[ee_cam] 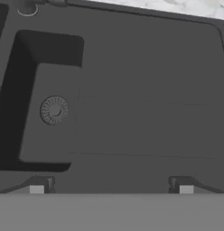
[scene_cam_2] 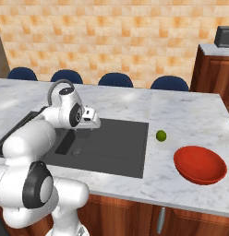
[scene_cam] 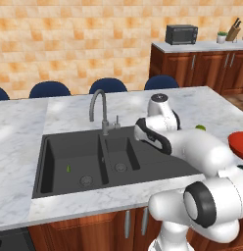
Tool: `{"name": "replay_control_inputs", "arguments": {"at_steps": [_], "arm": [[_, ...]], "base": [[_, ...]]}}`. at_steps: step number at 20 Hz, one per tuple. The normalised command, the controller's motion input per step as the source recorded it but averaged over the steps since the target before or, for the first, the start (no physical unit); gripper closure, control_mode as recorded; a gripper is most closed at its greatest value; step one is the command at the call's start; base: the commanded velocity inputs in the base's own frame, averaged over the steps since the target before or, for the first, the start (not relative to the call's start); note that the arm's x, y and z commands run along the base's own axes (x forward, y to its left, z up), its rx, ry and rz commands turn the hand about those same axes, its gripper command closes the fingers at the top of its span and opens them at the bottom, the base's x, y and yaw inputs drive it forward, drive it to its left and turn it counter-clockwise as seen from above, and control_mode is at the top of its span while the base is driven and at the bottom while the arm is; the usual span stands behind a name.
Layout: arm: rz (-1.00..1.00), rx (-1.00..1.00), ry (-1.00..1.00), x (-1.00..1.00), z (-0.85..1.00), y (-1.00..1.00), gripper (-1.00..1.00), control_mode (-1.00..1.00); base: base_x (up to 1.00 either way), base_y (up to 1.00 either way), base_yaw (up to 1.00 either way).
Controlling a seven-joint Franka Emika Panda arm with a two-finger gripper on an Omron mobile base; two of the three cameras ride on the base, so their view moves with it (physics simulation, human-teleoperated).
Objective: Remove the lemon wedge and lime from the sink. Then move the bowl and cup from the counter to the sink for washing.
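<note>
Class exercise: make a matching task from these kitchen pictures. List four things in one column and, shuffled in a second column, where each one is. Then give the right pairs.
Things:
1. lemon wedge
2. lime
3. bowl
4. gripper

Places:
A. on the counter, near its front edge
B. above the sink's drainboard
C. in the large basin
D. on the counter beside the sink

Pairs: 1-C, 2-D, 3-A, 4-B

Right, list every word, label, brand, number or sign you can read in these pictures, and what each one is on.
None: no readable text appears in any view.
The microwave on the far counter shows a plain dark front, with any panel markings too small to read.
The sink, bowl, lime and gripper carry no lettering.
</note>
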Motion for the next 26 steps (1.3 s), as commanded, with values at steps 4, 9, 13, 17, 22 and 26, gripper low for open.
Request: {"name": "replay_control_inputs", "arguments": {"at_steps": [4, 9, 13, 17, 22, 26], "arm": [[0.0, 0.07, 0.0, -0.05, 0.0, 0.39, -1.0, -1.0], [-0.02, 0.03, 0.0, -0.01, 0.0, 0.39, -1.0, -1.0], [-0.03, 0.0, 0.0, 0.0, 0.0, 0.45, -1.0, -1.0], [-0.02, 0.0, 0.0, 0.0, 0.0, 0.47, -1.0, -1.0], [-0.01, 0.03, 0.0, 0.0, -0.03, 0.5, -1.0, -1.0], [0.0, 0.06, 0.0, 0.0, -0.07, 0.49, -1.0, -1.0]], "base": [[0.0, 0.0, 0.0], [0.0, 0.0, 0.0], [0.0, 0.0, 0.0], [0.0, 0.0, 0.0], [0.0, 0.0, 0.0], [0.0, 0.0, 0.0]]}}
